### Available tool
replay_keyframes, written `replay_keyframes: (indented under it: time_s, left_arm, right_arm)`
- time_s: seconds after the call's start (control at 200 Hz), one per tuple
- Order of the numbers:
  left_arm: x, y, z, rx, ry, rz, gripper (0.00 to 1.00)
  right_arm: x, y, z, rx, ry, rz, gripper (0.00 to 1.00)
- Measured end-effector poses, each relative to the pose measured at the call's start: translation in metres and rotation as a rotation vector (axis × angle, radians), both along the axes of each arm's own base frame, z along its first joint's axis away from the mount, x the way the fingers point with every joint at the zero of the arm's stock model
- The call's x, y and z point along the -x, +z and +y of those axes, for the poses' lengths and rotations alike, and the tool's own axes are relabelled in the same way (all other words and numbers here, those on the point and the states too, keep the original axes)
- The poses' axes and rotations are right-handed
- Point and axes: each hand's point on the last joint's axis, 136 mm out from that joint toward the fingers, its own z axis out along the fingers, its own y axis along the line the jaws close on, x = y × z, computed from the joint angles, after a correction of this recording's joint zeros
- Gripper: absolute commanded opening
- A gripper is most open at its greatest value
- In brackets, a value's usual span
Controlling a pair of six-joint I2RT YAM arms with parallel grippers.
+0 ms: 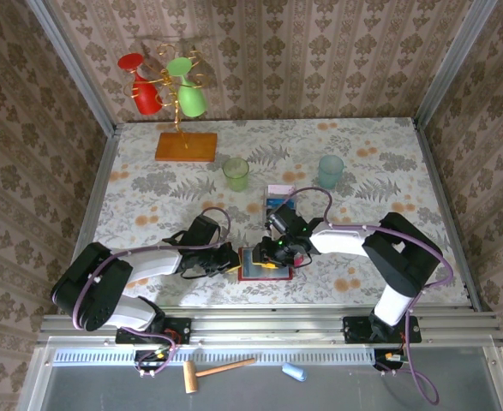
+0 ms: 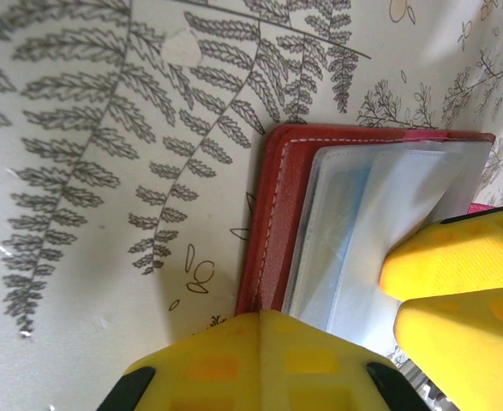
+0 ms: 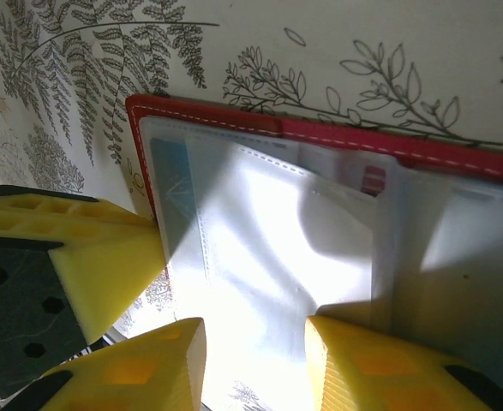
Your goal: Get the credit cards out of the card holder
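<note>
Some cards [image 1: 276,196] are out, a blue card [image 3: 170,171] is left in the wallet [image 3: 337,137]; my left tool [image 2: 260,330] rests closed at its edge, right tool [image 3: 255,338] parted.

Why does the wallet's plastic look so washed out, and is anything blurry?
Right wrist: light glares off the clear pockets of the card holder, a shadow crossing them; the right end effector looks soft. Left wrist: the left end effector blurs, red edge sharp. Top external: evenly lit, sharp.

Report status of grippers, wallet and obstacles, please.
Left gripper shut at wallet edge. Right gripper open over sleeves. Wallet open, blue card inside. Nothing blocking.
</note>
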Motion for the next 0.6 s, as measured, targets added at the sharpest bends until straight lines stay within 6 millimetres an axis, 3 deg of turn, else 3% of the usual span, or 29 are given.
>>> replay_keyframes:
  time_s: [0.19,0.425,0.6]
  left_arm:
    - [-0.001,0.005,0.000,-0.004,0.001,0.001,0.10]
    - [-0.014,0.033,-0.011,0.049,0.005,-0.062,0.15]
    - [-0.016,0.035,-0.015,0.065,0.009,-0.054,0.19]
  right_arm:
    - [-0.001,-0.001,0.000,-0.033,-0.004,-0.001,0.36]
    - [-0.002,0.000,-0.002,-0.098,-0.025,-0.001,0.36]
    - [-0.002,0.002,-0.003,-0.157,-0.038,0.012,0.35]
